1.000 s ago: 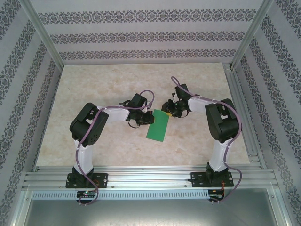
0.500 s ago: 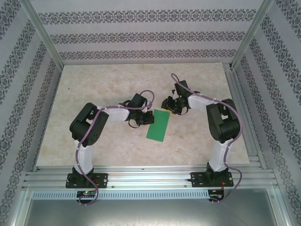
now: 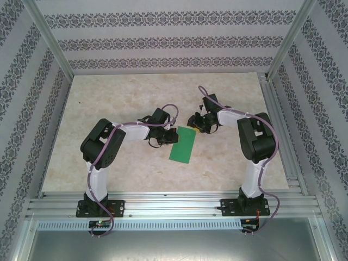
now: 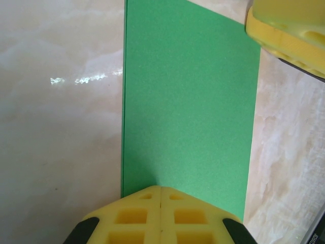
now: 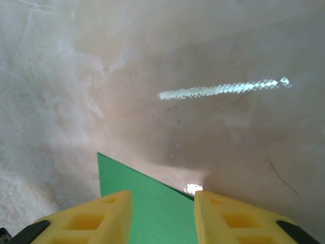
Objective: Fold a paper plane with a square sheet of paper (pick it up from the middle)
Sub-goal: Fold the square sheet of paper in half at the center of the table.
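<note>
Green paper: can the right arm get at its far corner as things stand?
Probably yes: the right arm's jaws stand apart right over the green paper's far corner, nothing between. The left arm's shut jaws sit at its left edge, clear.

The green paper (image 4: 188, 101) looks matt and finely grained. Around it the marble-patterned desk (image 4: 56, 127) is smooth and glossy. Beside the paper, yellow end effector fingers (image 5: 238, 218) look like matt moulded plastic.

Black-jointed white arms (image 3: 97, 182), lilac cables (image 3: 169, 106), yellow honeycombed claw pads (image 4: 127, 218).
</note>
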Motion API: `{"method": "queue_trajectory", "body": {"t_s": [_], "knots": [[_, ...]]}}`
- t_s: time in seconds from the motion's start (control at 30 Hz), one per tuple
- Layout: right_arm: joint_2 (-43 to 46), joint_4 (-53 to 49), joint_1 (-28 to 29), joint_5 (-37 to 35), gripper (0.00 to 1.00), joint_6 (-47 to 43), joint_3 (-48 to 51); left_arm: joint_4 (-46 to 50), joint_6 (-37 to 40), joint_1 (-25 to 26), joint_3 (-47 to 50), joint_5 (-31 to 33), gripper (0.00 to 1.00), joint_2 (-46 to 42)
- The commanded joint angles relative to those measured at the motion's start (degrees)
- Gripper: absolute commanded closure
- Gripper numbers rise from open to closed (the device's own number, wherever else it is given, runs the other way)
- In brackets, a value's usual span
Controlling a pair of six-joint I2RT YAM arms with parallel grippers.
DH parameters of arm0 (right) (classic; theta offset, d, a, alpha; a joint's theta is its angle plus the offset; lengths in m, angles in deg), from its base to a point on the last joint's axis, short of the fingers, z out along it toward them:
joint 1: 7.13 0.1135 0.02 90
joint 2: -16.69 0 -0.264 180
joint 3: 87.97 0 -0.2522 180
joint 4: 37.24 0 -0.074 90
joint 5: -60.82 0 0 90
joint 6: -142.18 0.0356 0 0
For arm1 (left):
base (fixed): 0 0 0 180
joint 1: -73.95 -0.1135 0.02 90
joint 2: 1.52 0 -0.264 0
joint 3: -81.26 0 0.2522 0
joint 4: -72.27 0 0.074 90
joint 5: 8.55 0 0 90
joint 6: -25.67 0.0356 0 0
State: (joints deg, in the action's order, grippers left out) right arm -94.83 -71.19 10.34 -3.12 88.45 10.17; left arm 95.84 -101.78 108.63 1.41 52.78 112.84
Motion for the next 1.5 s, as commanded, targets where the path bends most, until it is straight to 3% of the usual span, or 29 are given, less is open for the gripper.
{"method": "queue_trajectory", "body": {"t_s": [0.0,0.2,0.43,0.7,0.83,1.23,1.47], "knots": [[5.62,1.51,-0.51,1.31,0.62,0.03,0.77,5.22,1.35,1.14,0.60,1.02,0.96,1.77],[7.53,4.86,-0.09,2.32,0.62,1.89,5.85,4.96,1.07,1.10,0.63,1.12,0.96,1.68],[3.60,9.33,0.99,2.32,0.62,3.35,10.40,5.42,1.28,1.10,0.39,1.07,0.96,1.65],[6.03,5.80,0.72,0.92,0.62,1.89,7.59,5.68,1.42,1.10,0.57,1.18,0.96,1.56],[7.05,9.00,-0.02,1.31,0.61,2.84,7.35,5.65,1.34,1.10,0.56,1.24,0.96,1.60],[-0.11,8.25,-1.35,-0.59,0.63,3.07,7.57,5.71,1.60,1.10,0.63,1.15,0.96,1.67],[4.74,10.23,-1.64,2.19,0.62,3.45,6.86,5.52,1.49,1.10,0.90,1.11,0.96,1.39]]}}
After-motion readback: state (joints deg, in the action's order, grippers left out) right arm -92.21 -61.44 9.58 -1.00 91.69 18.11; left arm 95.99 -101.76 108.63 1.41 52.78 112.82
